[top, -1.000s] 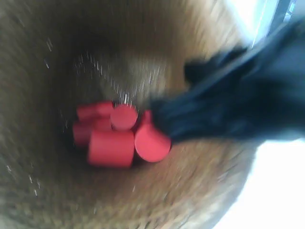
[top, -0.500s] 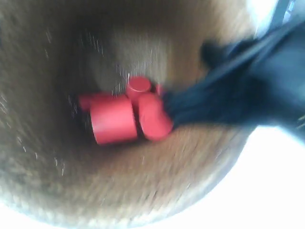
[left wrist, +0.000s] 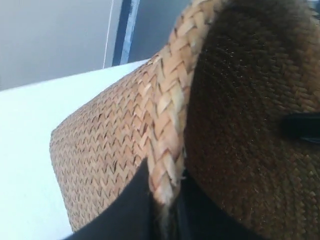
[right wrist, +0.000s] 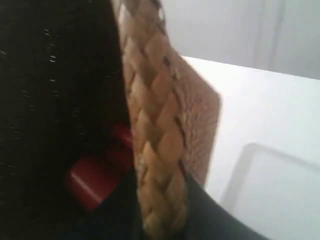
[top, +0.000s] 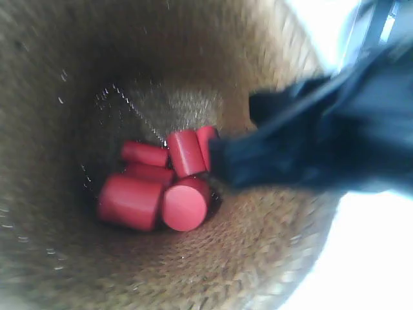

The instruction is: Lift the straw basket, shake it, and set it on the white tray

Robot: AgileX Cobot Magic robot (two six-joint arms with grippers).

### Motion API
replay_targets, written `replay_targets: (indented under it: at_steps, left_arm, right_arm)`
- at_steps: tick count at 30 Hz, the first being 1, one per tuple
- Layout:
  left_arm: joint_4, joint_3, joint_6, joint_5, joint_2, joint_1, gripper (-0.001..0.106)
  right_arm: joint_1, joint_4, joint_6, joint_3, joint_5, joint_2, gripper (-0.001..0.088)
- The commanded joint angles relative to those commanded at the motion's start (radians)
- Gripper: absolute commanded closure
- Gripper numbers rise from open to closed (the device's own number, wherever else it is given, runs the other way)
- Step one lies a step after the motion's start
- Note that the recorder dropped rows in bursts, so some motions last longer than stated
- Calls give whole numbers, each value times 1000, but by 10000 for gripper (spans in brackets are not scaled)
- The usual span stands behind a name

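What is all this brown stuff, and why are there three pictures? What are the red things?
It is a robot with two arms, each ending in a pincher called a gripper. One camera looks into a straw basket, where red cylinders lie at the bottom. The other two cameras ride on the wrists. The left gripper and the right gripper each pinch the basket's braided rim. Nearby a white tray sits on a white table.

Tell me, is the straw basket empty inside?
No, several red cylinders lie clustered at the bottom of the straw basket.
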Motion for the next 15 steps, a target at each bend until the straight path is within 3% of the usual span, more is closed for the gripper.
replay_targets:
  at_steps: [2,3,5,7,9,11,13,15]
  left_arm:
    - [14,117,-5,-96,44,0,1053]
    - [4,164,-19,-140,73,0,1053]
    - [-62,154,-30,-90,85,0,1053]
    - [-120,74,52,17,48,0,1053]
    - [-83,16,57,37,15,0,1053]
    - [-26,39,53,-27,2,0,1053]
    - [-34,140,49,-144,42,0,1053]
    - [-129,176,11,-132,95,0,1053]
  right_arm:
    - [-52,-242,173,111,134,84,868]
    - [-94,-263,188,145,160,134,868]
    - [-117,-127,70,106,160,160,868]
    - [-63,60,-65,6,165,127,868]
    - [-6,92,-79,-47,146,76,868]
    - [18,6,-45,-14,85,41,868]
    - [-37,-240,125,86,155,76,868]
    - [-117,-259,152,126,165,107,868]
